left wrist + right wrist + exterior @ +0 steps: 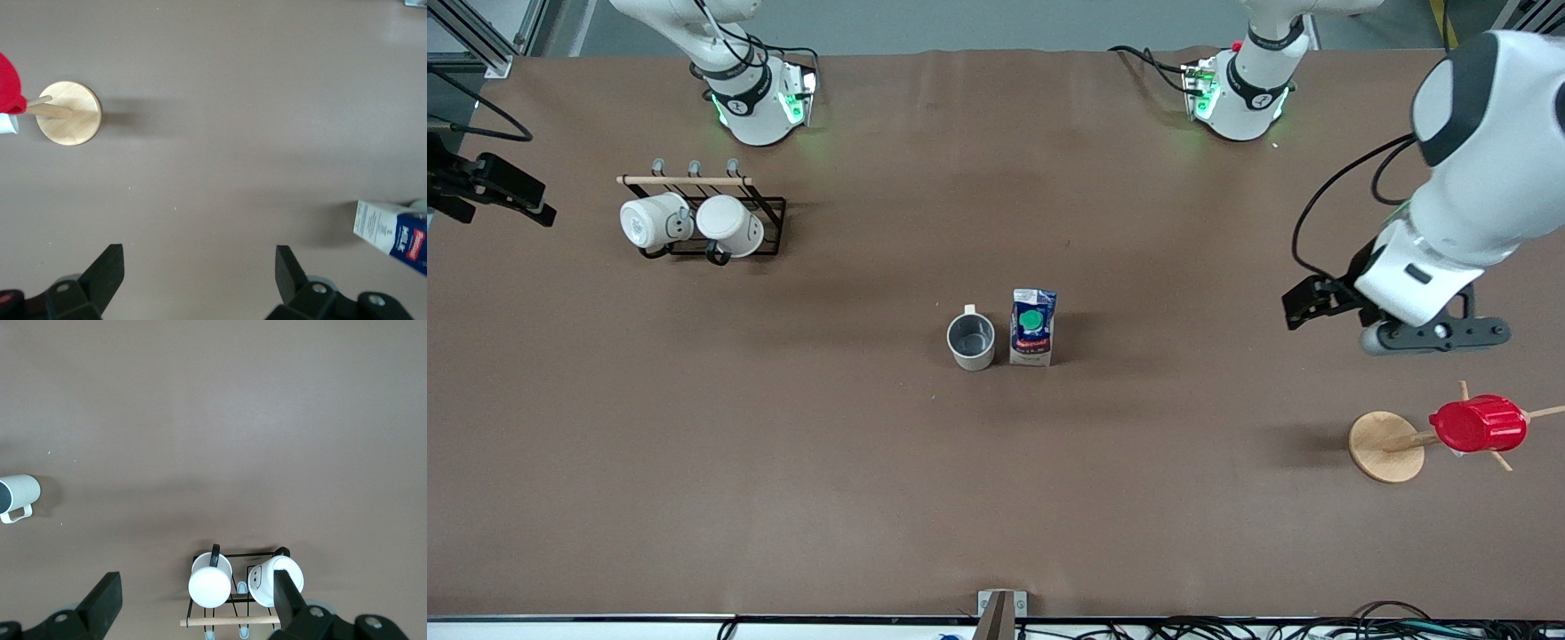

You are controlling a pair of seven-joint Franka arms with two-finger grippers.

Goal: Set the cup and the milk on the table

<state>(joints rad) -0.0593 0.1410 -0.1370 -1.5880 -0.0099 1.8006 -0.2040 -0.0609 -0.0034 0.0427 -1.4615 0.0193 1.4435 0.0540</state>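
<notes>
The pale grey cup [971, 340] stands upright on the brown table [996, 498] near its middle, handle toward the robots' bases. The milk [1032, 327] stands upright right beside it, toward the left arm's end. My left gripper [199, 257] is open and empty, up over bare table toward the left arm's end [1436, 342]; its view shows the milk [393, 233] at one edge. My right gripper [197, 583] is open and empty over the mug rack; the cup [19, 495] shows at the edge of its view. In the front view only a dark part of it shows.
A black wire rack [769, 227] holds two white mugs [694, 222] near the right arm's base. A wooden stand with a round disc base [1385, 446] carries a red ribbed cup [1478, 424] at the left arm's end, nearer to the front camera.
</notes>
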